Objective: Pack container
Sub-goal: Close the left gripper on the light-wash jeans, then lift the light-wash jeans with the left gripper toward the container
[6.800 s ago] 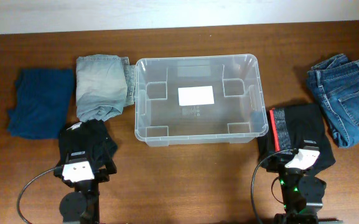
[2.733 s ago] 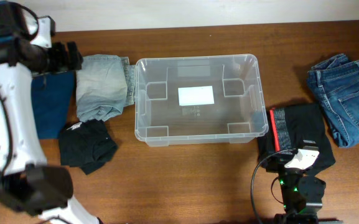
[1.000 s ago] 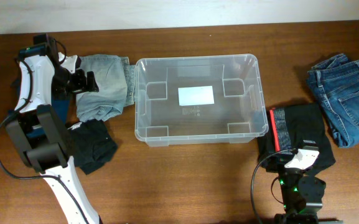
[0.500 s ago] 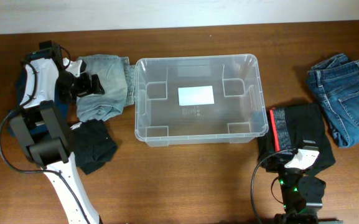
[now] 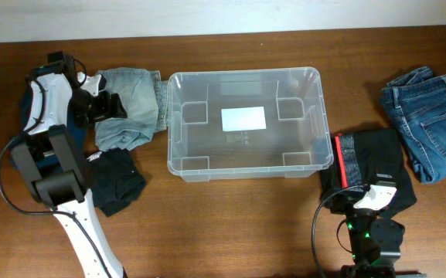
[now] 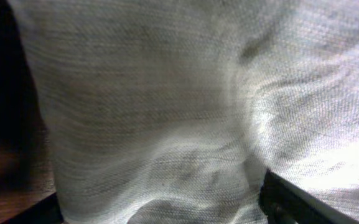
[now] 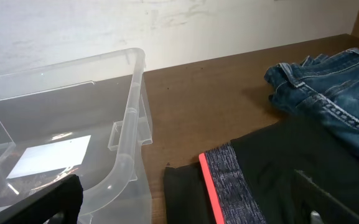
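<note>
The container [image 5: 242, 72] is a clear plastic tub with a white label [image 5: 243, 118] on its base, standing mid-table with nothing in it. It also shows in the right wrist view [image 7: 131, 106]. My left gripper [image 5: 113, 106] is open and pressed down on folded light grey-green jeans [image 5: 135, 96] just left of the tub. In the left wrist view the fabric [image 6: 167, 93] fills the frame between the spread fingers [image 6: 160, 210]. My right gripper [image 5: 371, 185] is open and empty, resting low over a black garment with a red stripe [image 5: 365, 154], seen also in the right wrist view [image 7: 188, 199].
A dark blue garment [image 5: 19, 123] lies at the far left, partly under my left arm. A black garment [image 5: 116, 181] lies front left. Folded blue jeans [image 5: 427, 116] lie at the far right, also in the right wrist view [image 7: 328, 87].
My left gripper has shifted slightly right onto the light jeans over the last second. The right arm has not moved.
</note>
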Tool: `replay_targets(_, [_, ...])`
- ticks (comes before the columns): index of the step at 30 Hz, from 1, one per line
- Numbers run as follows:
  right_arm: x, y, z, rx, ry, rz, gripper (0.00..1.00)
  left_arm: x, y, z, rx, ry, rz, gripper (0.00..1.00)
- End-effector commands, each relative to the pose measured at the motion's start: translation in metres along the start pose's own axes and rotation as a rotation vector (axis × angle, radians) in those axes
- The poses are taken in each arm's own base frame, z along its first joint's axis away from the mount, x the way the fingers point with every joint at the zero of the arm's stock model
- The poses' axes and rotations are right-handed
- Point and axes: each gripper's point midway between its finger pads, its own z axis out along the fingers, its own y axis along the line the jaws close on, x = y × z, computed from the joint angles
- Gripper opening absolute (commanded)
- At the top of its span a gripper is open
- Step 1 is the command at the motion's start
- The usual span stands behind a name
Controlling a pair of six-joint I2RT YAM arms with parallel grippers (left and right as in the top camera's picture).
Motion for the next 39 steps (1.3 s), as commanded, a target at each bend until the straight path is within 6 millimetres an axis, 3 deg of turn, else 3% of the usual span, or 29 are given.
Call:
replay_targets(1, [0.002, 0.0, 0.0, 0.004, 0.002, -0.005, 0.99, 0.028, 0.008, 0.045, 0.024, 0.12, -0.005, 0.72])
replay_targets(3, [0.002, 0.0, 0.0, 0.004, 0.002, -0.005, 0.99, 0.029, 0.008, 0.046, 0.025, 0.123, -0.006, 0.62])
replay_targets(7, [0.002, 0.0, 0.0, 0.004, 0.002, -0.004, 0.99, 0.03, 0.008, 0.047, 0.025, 0.124, 0.0, 0.59])
replay_targets(11, [0.002, 0.0, 0.0, 0.004, 0.002, -0.005, 0.99, 0.03, 0.008, 0.047, 0.026, 0.124, 0.008, 0.5])
replay_targets(15, [0.002, 0.0, 0.0, 0.004, 0.002, -0.005, 0.99, 0.03, 0.008, 0.047, 0.026, 0.124, 0.008, 0.29])
replay_targets(19, [0.002, 0.0, 0.0, 0.004, 0.002, -0.005, 0.99, 0.03, 0.008, 0.047, 0.026, 0.124, 0.008, 0.17])
replay_targets(21, [0.002, 0.0, 0.0, 0.004, 0.002, -0.005, 0.99, 0.03, 0.008, 0.047, 0.027, 0.124, 0.007, 0.01])
replay_targets(29, [0.002, 0.0, 0.0, 0.004, 0.002, -0.005, 0.99, 0.017, -0.006, 0.033, 0.083, 0.088, -0.029, 0.01])
replay_targets(39, [0.002, 0.0, 0.0, 0.004, 0.002, -0.005, 0.98, -0.013, -0.024, -0.036, 0.069, 0.015, -0.035, 0.01])
